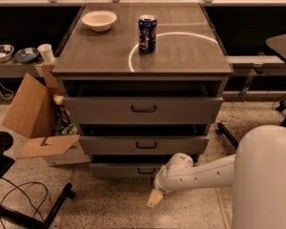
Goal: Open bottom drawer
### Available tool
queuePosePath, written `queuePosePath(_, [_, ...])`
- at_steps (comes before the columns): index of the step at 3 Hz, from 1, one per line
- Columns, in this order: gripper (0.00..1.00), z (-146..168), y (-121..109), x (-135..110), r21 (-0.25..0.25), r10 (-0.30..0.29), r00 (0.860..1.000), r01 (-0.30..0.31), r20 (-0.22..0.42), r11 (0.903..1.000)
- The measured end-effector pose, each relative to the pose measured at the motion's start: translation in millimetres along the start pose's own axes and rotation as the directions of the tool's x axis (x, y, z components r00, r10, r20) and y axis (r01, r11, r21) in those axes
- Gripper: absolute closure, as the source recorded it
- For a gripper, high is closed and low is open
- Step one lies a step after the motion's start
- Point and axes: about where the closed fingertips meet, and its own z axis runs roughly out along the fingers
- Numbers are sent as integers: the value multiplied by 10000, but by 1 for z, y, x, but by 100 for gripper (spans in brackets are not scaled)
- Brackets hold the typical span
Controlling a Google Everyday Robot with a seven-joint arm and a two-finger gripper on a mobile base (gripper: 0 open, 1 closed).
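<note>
Gripper (155,197) is low near the floor, just in front of and below the bottom drawer (119,170), not touching its small black handle (146,171). Can't tell whether it's open or closed. Soda can (147,34) and white bowl (99,20) are on the cabinet top (181,56).

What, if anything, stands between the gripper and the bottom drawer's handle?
Nothing visible. The gripper hangs near the floor, just below the handle of the bottom drawer, with only bare floor between. The cardboard box lies off to the left, clear of that path.
</note>
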Motion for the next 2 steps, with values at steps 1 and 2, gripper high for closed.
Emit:
queuePosePath(1, [0,30,-17,8,195,-277,9977,290,-620,9994])
queuePosePath(2, [0,70,-38,18,608,-775,9842,881,-1595,9943])
